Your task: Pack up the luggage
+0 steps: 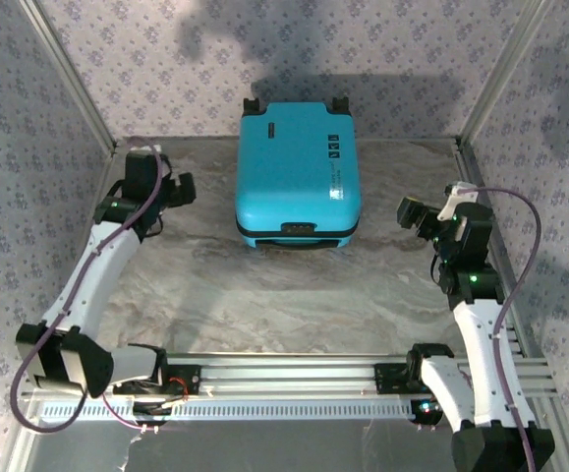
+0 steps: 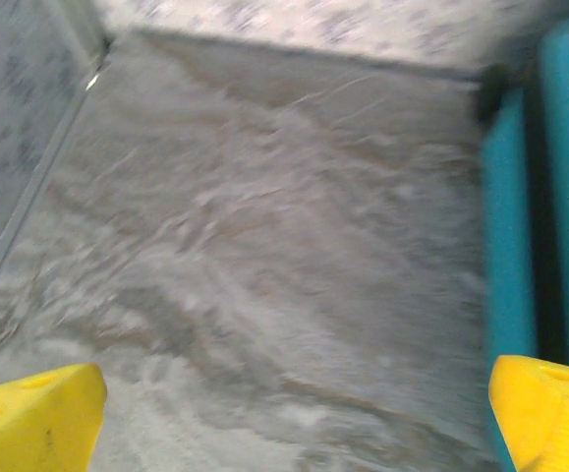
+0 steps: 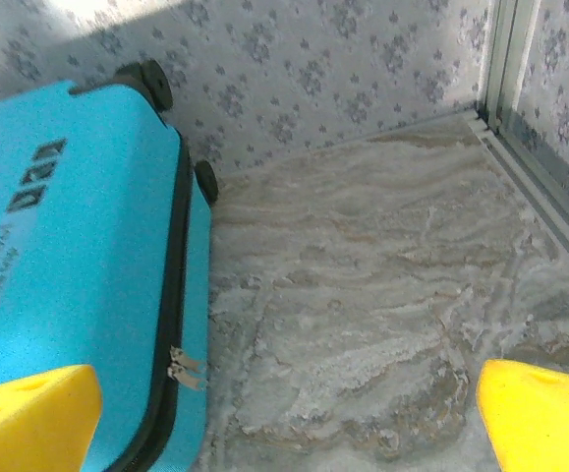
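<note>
Now the bright turquoise hard suitcase [image 1: 299,167] lies shut, I think, on the marble counter [image 1: 264,295], between wide-open, empty left fingers [image 2: 28,423] and right fingers [image 3: 535,413] so both can reach.

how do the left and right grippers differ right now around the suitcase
The left gripper sits left of the luggage, level with its middle; the right gripper sits to its right, nearer the handle end. The left wrist view looks along the luggage's side wall; the right wrist view looks down on its lid and zipper pulls. Both are open, empty and apart from the shell, with yellow fingertips.
</note>
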Robot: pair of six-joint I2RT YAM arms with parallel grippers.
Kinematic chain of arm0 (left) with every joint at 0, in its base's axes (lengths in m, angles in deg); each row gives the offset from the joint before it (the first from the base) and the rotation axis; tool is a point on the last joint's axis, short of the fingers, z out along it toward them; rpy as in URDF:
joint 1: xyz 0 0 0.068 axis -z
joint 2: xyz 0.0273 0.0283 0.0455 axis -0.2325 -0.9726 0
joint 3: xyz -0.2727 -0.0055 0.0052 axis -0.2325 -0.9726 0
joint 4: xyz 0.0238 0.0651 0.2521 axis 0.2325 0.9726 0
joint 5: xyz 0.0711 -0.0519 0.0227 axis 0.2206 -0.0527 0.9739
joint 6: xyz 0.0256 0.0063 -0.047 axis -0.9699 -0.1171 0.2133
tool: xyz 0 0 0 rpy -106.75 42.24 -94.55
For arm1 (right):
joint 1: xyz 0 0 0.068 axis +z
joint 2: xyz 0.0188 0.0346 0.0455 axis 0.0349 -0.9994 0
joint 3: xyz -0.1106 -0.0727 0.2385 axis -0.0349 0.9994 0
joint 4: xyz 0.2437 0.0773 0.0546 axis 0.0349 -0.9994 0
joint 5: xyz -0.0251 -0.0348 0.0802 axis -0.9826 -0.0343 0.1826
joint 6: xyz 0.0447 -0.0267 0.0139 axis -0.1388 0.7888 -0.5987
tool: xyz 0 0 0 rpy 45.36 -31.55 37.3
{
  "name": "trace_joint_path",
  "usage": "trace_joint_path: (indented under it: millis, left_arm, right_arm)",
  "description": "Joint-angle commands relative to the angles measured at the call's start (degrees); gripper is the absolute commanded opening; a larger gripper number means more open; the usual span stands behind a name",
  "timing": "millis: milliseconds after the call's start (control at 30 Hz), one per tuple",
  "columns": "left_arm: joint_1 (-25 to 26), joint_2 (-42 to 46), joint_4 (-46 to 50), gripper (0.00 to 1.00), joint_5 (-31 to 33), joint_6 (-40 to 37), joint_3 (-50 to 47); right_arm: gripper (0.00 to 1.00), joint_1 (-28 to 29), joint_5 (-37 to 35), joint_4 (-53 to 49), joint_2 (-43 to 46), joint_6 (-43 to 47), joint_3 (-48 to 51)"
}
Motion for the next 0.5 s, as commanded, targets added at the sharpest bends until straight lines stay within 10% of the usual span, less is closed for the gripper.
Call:
trace_joint_path:
  millis: [0, 467]
  left_arm:
    - [-7.14, 2.13, -8.79, 1.0, -2.34, 1.21, -6.09]
    - [-12.17, 3.67, -51.73, 1.0, -8.22, -11.79, -39.04]
  right_arm:
    - [1.0, -0.41, 1.1, 1.49, -0.35, 2.36, 0.39]
    - [1.0, -6.9, 1.32, 3.76, -0.82, -1.41, 3.15]
